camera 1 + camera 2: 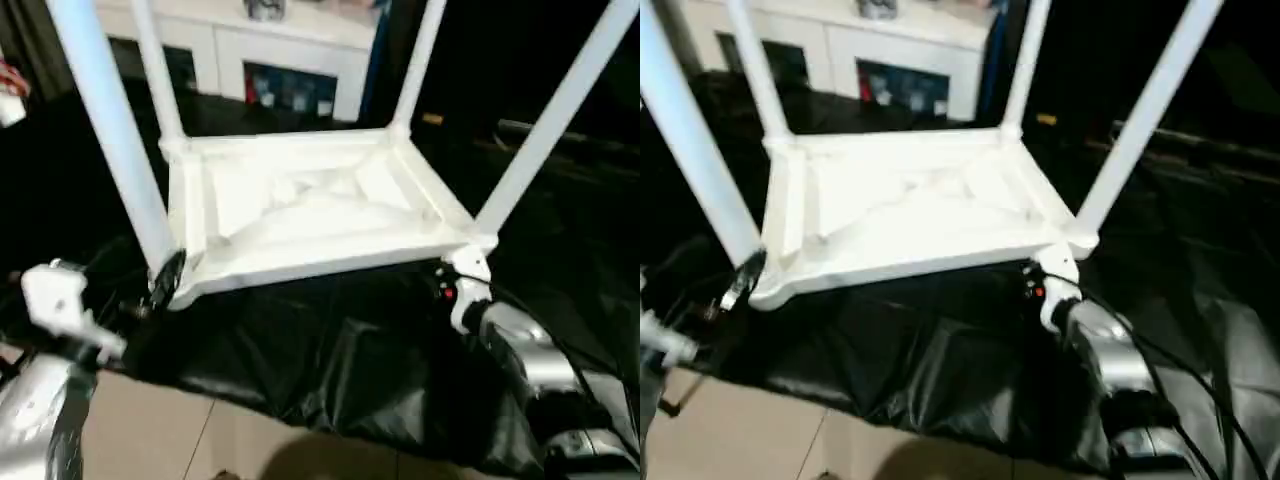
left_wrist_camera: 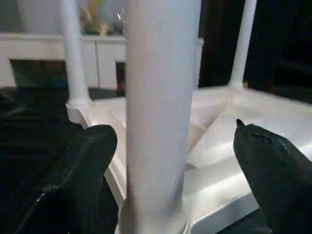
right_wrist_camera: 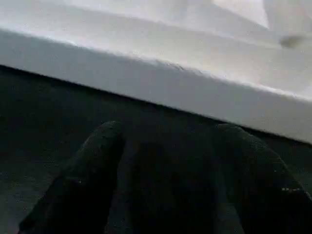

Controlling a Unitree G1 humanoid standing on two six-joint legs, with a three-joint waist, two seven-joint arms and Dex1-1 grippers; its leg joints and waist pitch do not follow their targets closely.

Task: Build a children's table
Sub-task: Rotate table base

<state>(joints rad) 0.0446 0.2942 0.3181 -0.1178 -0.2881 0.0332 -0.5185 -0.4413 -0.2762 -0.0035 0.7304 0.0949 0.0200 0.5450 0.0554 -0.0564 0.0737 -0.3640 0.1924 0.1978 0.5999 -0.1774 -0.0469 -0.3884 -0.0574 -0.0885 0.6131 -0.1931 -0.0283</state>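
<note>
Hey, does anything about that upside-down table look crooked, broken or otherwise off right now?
Nothing stands out. The tabletop lies underside up on the black sheet, and all four legs stand in their corner sockets. They splay outward, much alike. No cracks show.

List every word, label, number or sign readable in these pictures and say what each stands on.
None can be read.
The upturned tabletop and its legs bear no print.
The small coloured items behind the cabinet's glass doors are too blurred to read.
The red mark by the right hand is a spot, not text.
</note>
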